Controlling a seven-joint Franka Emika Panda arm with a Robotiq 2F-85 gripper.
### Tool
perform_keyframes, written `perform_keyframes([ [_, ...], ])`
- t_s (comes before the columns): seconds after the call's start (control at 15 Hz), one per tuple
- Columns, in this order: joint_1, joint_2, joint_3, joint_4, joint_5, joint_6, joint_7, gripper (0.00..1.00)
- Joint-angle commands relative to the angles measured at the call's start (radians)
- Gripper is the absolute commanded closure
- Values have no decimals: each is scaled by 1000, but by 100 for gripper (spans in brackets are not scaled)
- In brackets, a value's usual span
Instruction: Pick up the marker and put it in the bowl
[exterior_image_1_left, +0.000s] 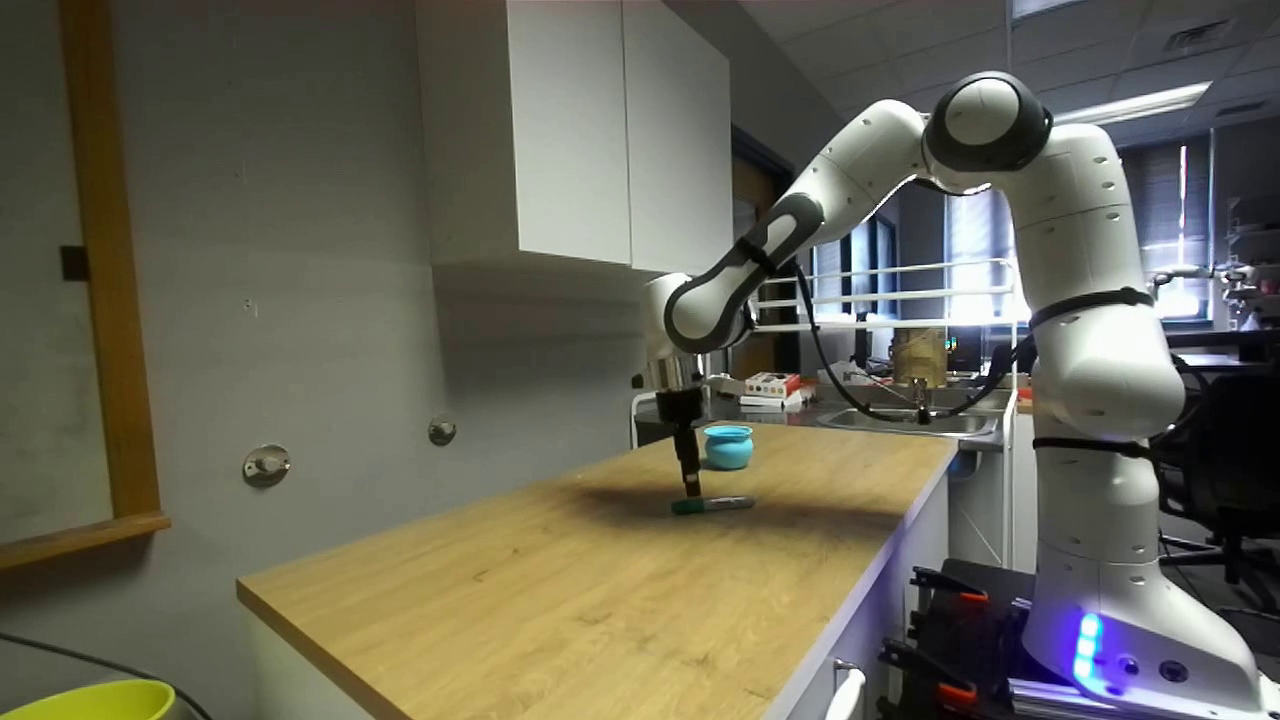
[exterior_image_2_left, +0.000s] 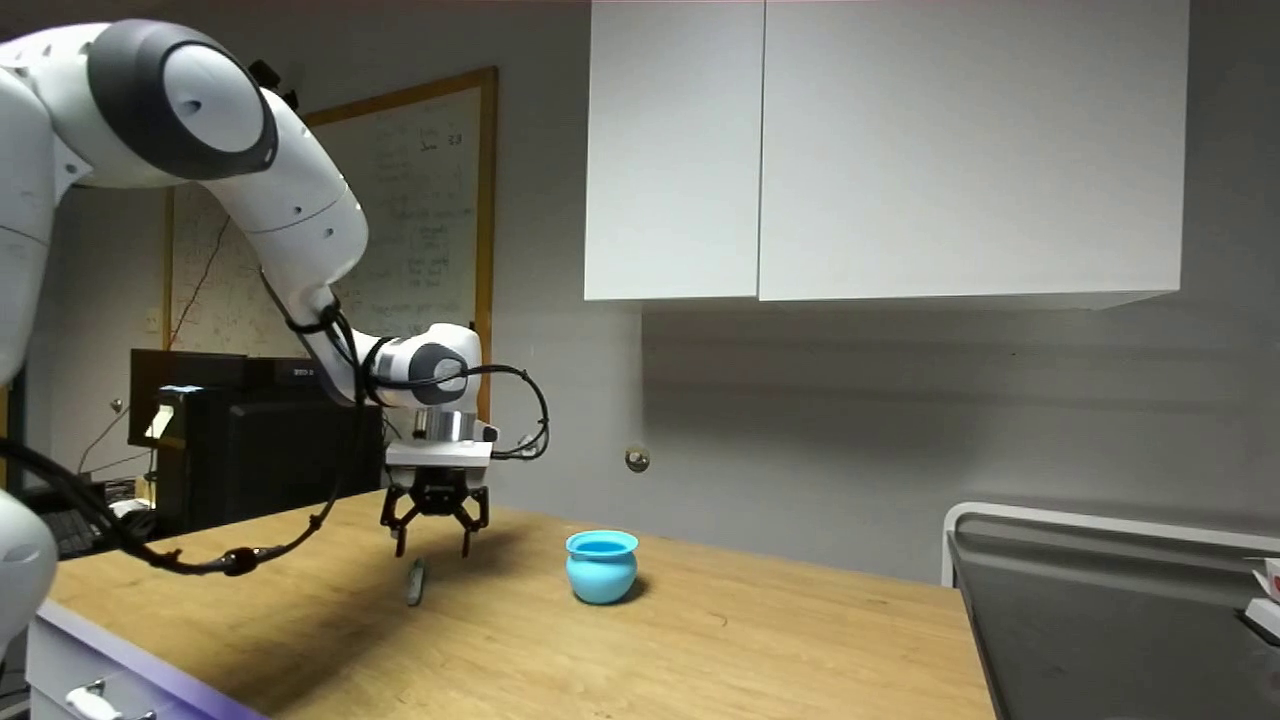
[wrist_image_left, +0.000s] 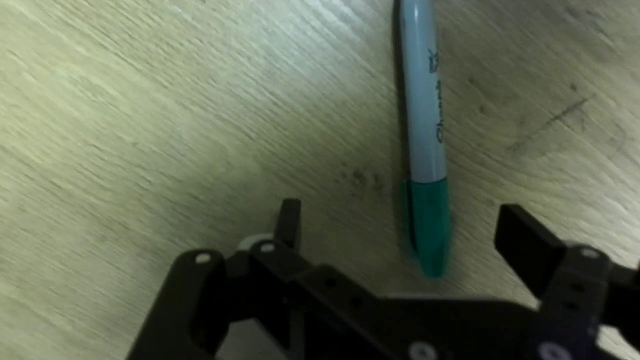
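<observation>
The claw (exterior_image_2_left: 434, 545) points downward with its two fingers (wrist_image_left: 530, 245) spread wide, a broad gap between the tips. In the wrist view it enters from the bottom edge, one fingertip below the middle of the frame and the other at lower right. The marker (wrist_image_left: 426, 100) shows there between the fingertips, nearer the right-hand one: its green cap is toward the bottom, clear of both tips, and its grey barrel, with dark lettering along it, runs up to the top edge. It lies flat on the tabletop (exterior_image_1_left: 560, 580); in an exterior view the marker (exterior_image_1_left: 712, 505) appears just below the claw, a little right of the middle of the frame, cap toward the left.

Farther out, the round blue bowl (exterior_image_2_left: 601, 575) stands upright on the tabletop, below the centre of the frame in an exterior view, right of the claw and apart from the marker. In an exterior view the white arm (exterior_image_1_left: 1080, 250) fills the right side, a blue light strip (exterior_image_1_left: 1087, 650) glowing on its base. White cupboards (exterior_image_2_left: 960, 150) hang at upper right in an exterior view, with a whiteboard (exterior_image_2_left: 400, 200) at upper left. In an exterior view, a metal sink (exterior_image_1_left: 975, 428) sits right of centre and a yellow-green container (exterior_image_1_left: 95, 700) occupies the lower left corner.
</observation>
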Motion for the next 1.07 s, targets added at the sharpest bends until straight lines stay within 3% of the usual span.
perform_keyframes([
  [0.0,-34,27,23,5,29,-2,-57,0],
  [0.27,-57,30,23,-17,26,3,-86,2],
  [0.33,-61,30,21,-21,20,8,-87,25],
  [0.47,-71,28,21,-23,20,4,-99,31],
  [1.0,-94,11,15,-28,19,4,-105,92],
])
